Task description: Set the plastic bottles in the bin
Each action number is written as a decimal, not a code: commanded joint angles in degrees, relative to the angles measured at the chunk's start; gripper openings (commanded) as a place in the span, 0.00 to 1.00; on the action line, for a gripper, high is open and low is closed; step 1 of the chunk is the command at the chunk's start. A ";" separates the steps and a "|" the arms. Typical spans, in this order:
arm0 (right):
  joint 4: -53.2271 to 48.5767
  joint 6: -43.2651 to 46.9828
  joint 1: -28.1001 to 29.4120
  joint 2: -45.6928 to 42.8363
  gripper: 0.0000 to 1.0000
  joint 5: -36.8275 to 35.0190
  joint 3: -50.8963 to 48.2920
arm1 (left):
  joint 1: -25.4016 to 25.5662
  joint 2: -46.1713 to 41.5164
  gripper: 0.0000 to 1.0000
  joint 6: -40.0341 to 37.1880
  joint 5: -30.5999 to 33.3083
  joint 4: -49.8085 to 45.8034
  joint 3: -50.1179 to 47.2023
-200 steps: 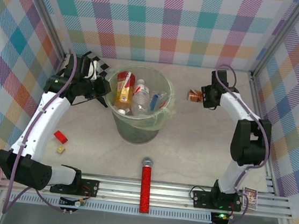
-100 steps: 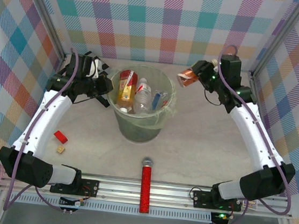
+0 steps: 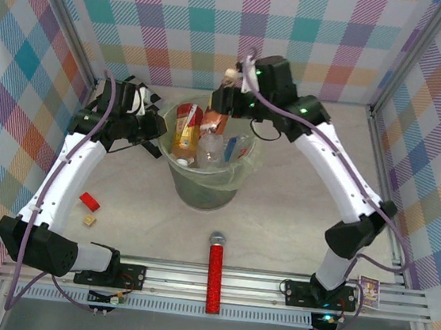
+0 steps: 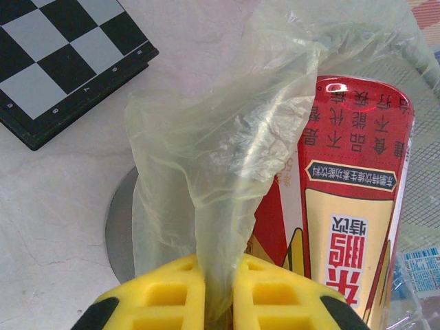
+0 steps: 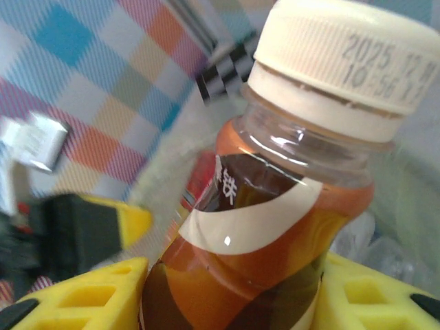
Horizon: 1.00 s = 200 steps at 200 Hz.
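- Cream-white screw cap point(image 5: 337, 62) of the clear plastic bottle with a brown-and-orange label point(image 5: 254, 234): a grey stamped date code in two lines. The upper line begins "2025 12" and the lower begins "10:56"; the rest curves out of sight.
- That bottle's label: one white Chinese character at its upper edge, apparently "铁", partly cut off.
- Tall bottle with a red-and-gold label point(image 4: 357, 206): Chinese print seen upside down. The large white characters read "东鹏特饮"; the black banner is hard to read and the dark columns are partly legible.
- Black-and-grey checkerboard point(image 4: 62, 62): tiny white rim marks, illegible.
- Blue-and-white label point(image 4: 421, 265): fine print, illegible.
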<state>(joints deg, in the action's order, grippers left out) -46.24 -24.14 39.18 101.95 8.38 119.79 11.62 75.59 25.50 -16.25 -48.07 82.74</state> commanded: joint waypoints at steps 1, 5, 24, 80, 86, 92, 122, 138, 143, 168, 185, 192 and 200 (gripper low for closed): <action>-7.29 5.96 0.63 0.76 0.42 2.28 2.87 | 0.95 -1.25 0.12 -0.09 -1.04 1.10 1.02; -8.16 6.24 0.65 1.14 0.42 2.33 3.57 | 0.95 -1.31 0.12 -0.15 -1.08 1.15 1.04; -13.09 7.90 0.70 3.05 0.45 1.56 7.38 | 0.95 -1.49 0.12 -0.07 -1.17 1.40 0.89; -15.35 8.86 0.73 2.90 0.65 4.13 9.46 | 0.96 -1.67 0.12 -0.10 -1.18 1.36 0.51; -15.65 9.12 0.72 2.85 0.65 4.26 9.96 | 0.95 -1.63 0.12 -0.13 -1.21 1.47 0.57; -16.39 9.79 0.71 2.96 0.64 4.12 10.82 | 0.95 -1.63 0.12 -0.12 -1.24 1.41 0.61; -20.90 13.53 0.66 4.05 0.62 1.01 15.56 | 0.95 -1.96 0.12 -0.12 -1.07 1.31 0.67; -23.24 15.18 0.69 5.11 0.61 0.77 18.12 | 0.95 -1.95 0.12 -0.10 -1.06 1.23 0.64; -23.92 15.58 0.70 5.61 0.61 1.25 18.80 | 0.96 -1.90 0.12 -0.10 -1.06 1.27 0.66; -27.09 17.00 0.70 8.69 0.62 3.82 21.94 | 0.95 -1.68 0.12 0.07 -1.15 1.45 0.72; -28.67 17.83 0.70 10.43 0.66 4.56 23.68 | 0.97 -1.41 0.12 0.17 -1.30 1.43 0.84; -28.69 18.03 0.70 10.67 0.68 4.74 23.87 | 0.95 -1.27 0.12 0.21 -1.37 1.41 0.98; -28.57 18.23 0.68 10.70 0.70 4.70 23.89 | 0.95 -1.28 0.12 0.16 -1.24 1.24 1.06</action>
<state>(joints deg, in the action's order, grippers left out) -71.46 -8.58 39.81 110.93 11.27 142.10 11.62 75.57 24.82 -16.21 -48.14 82.74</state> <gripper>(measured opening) 0.678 0.121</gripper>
